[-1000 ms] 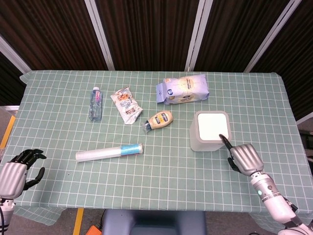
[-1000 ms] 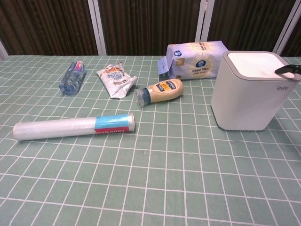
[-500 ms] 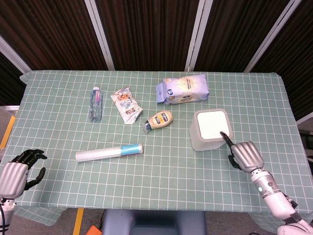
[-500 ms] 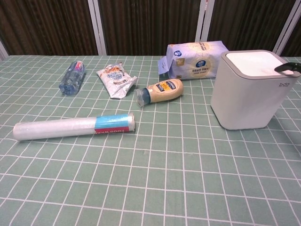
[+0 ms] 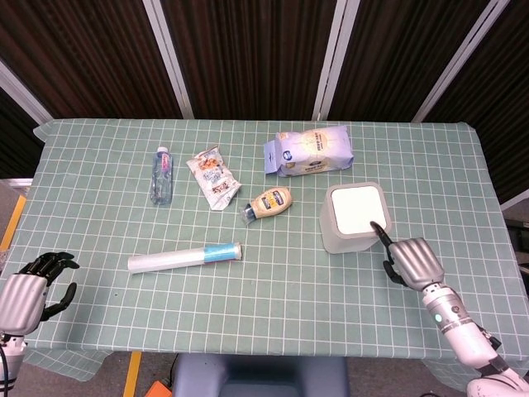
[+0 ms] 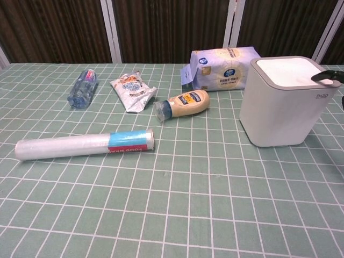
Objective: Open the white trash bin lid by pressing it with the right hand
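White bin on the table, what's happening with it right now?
The right hand has one dark fingertip extended onto the near right edge of the white square trash bin's lid, which looks closed. The left hand sits idle at the table's near left corner, fingers apart, holding nothing. The clear plastic water bottle, mayonnaise squeeze bottle and other items lie untouched.

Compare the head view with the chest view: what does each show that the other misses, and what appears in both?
Only the head view shows the left robot hand at the table's near edge, the whole right robot hand, and the full table.
Only the chest view shows the white trash bin's front wall, with small lettering.
Both show the bin's lid with a dark fingertip on its near-right corner, plus the water bottle, snack packet, sauce bottle, tissue pack and plastic roll.
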